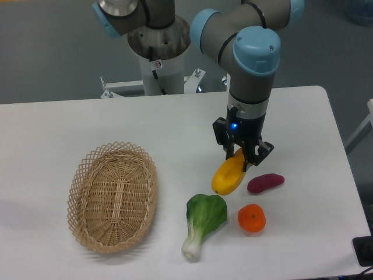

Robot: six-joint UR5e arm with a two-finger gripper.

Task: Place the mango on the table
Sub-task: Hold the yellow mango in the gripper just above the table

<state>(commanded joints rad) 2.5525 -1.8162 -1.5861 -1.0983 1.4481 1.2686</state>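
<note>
The mango is a yellow-orange oval fruit well above the white table, right of centre, tilted with its upper end between my gripper's fingers. My gripper points straight down and is shut on the mango's upper end. The mango's lower end is above the tabletop, towards the green leafy vegetable. It does not rest on the table.
A purple sweet potato lies just right of the mango. A round orange tangerine sits in front of it. A bok choy lies front centre. An oval wicker basket stands at the left.
</note>
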